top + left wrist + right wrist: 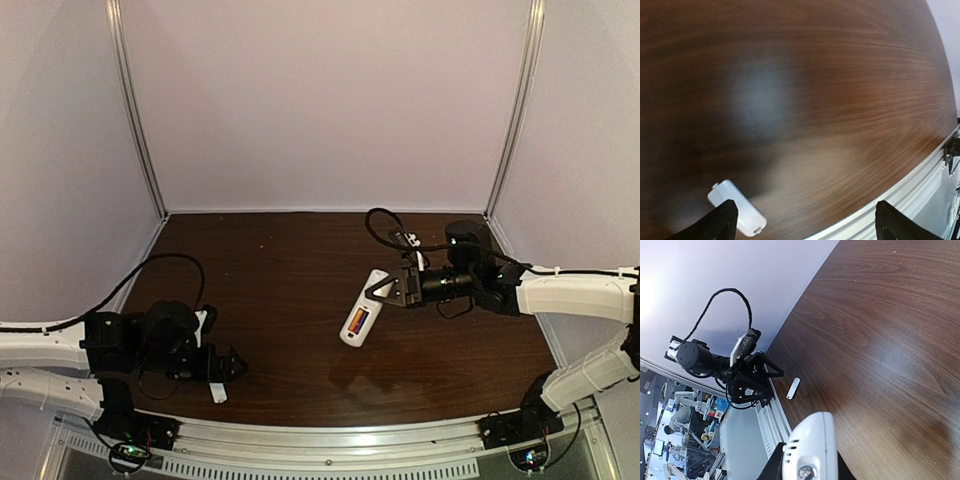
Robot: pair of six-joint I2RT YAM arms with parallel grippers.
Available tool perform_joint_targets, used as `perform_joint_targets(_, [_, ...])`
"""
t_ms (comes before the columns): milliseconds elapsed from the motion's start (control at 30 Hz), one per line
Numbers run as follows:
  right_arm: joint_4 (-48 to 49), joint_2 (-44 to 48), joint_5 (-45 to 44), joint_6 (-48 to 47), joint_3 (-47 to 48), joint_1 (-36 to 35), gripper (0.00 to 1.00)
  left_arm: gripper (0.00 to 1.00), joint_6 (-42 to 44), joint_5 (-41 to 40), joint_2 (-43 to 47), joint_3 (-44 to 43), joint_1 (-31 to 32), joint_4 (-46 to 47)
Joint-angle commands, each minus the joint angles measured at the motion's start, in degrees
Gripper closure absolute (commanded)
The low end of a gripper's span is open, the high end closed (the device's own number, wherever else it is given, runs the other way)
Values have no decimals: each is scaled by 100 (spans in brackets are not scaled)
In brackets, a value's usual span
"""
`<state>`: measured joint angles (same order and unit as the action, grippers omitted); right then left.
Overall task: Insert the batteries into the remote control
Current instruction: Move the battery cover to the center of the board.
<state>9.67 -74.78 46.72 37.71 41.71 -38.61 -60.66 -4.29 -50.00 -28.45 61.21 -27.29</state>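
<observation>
The left wrist view was smeared with blur, and the right wrist view cut off all but the rounded end of the white oblong remote control (pixel 807 452) at its bottom edge. Centre right in the top view, the right hand (pixel 386 290) was clamped on that one remote's upper end. Its open bay showed one orange battery (pixel 361 317) against one darker battery (pixel 355 326), whose colour was hard to make out. The left hand (pixel 234 365), lower left, gaped wide and held nothing, with one small white rectangular piece (pixel 217 392) just beside it on the dark wooden bench (pixel 280 280).

I have the white oblong remote control (pixel 362 308) right of centre above the dark wooden table (pixel 280 290), with the small white rectangular piece (pixel 217 392) near-left.
</observation>
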Motion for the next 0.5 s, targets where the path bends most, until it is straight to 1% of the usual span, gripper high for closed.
perform_joint_targets(0, [202, -8, 125, 26, -75, 20, 100, 3, -1460, 56, 217, 352, -4, -865])
perform_joint_targets(133, [201, -14, 131, 8, -76, 20, 100, 6, -1752, -26, -40, 325, 60, -1101])
perform_joint_targets(333, [186, -11, 151, -10, -78, 30, 100, 18, -2089, 39, -991, 153, 254, -1207])
perform_joint_targets(467, [148, 32, 166, -23, -76, 44, 100, 25, -2234, -44, -1413, 49, 445, -1126])
